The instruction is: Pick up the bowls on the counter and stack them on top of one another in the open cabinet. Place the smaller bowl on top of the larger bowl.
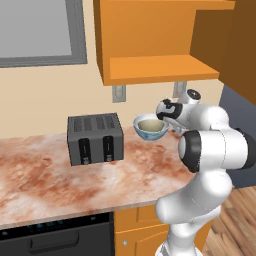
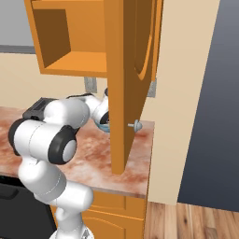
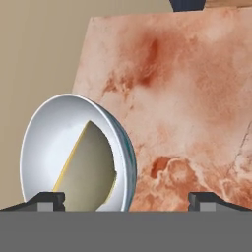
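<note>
The two-finger gripper (image 3: 126, 199) has its jaws spread wide, gripping nothing. Just past its left fingertip sits the wide white-and-blue bowl (image 1: 150, 128) on the reddish-brown marbled counter (image 1: 45, 175), mouth facing up, with the small olive-tan bowl (image 3: 87, 172) nested inside. Further left is a dark grey toaster (image 1: 95, 138); above, the open orange wooden cabinet (image 1: 160, 69).
</note>
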You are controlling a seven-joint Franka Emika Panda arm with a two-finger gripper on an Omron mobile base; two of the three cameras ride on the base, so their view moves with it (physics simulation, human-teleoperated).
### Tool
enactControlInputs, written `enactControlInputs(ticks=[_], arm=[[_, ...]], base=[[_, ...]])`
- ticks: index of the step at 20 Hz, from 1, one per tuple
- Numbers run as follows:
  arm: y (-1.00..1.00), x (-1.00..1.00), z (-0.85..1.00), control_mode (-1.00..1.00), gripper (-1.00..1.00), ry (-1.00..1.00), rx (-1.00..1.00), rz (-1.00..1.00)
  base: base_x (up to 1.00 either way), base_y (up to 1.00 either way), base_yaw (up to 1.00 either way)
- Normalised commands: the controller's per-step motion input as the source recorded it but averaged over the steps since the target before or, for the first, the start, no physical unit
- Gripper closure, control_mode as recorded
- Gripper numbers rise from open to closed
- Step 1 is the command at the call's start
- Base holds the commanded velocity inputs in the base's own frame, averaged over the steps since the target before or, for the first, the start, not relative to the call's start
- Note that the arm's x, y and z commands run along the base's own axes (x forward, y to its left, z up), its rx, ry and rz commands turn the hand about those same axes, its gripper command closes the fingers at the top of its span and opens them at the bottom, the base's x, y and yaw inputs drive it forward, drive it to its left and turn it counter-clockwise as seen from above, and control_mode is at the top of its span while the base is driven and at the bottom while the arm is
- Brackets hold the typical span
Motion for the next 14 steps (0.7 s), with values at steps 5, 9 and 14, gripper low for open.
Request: enactControlInputs(ticks=[5, 9, 14], arm=[[-0.07, 0.07, 0.0, -1.0, -1.0, 0.0, 0.0, 0.07], [-0.06, 0.08, 0.0, -1.0, -1.0, 0.0, 0.0, 0.08], [-0.07, 0.16, -0.07, -1.0, -1.0, 0.0, -0.01, 0.05]], base=[[0.0, 0.0, 0.0], [0.0, 0.0, 0.0], [0.0, 0.0, 0.0]])
